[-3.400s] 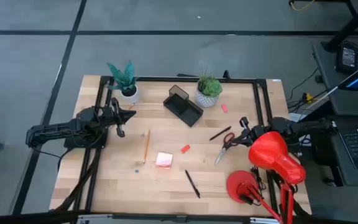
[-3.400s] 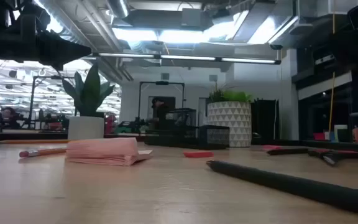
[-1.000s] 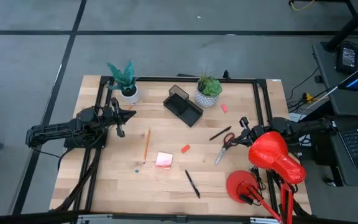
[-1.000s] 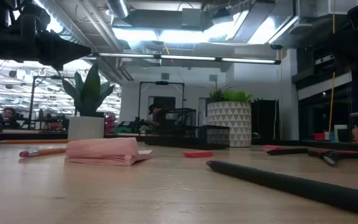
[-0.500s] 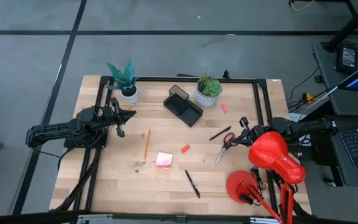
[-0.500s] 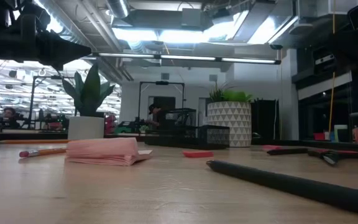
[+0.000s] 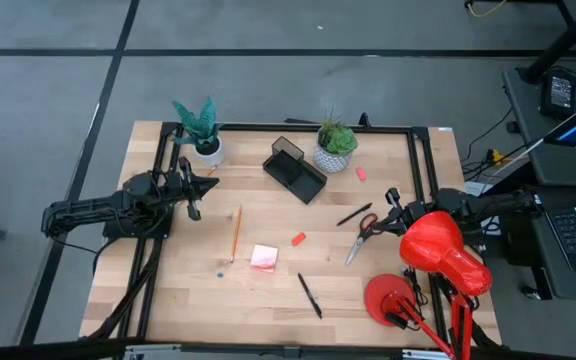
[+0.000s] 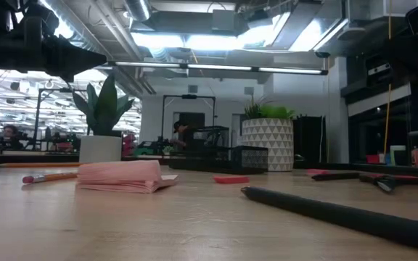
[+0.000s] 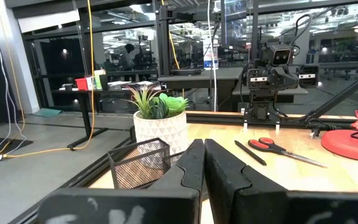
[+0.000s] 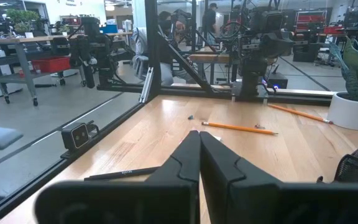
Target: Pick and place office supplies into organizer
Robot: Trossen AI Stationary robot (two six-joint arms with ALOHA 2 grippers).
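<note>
None of the supplies is filed yet, by my reading. Organizer: near table's far edge, apparently empty. Pencil, sticky-note pad, scissors, pens: loose mid-table. Left gripper, right gripper: parked at side edges, fingers pressed together, holding nothing.

Both arms all black, chunky jointed housings; left arm and right arm same build; each gripper has two flat, tapered, matte dark fingers, seen on left gripper and right gripper; broad dark block at each finger base; no readable markings or screws visible.
</note>
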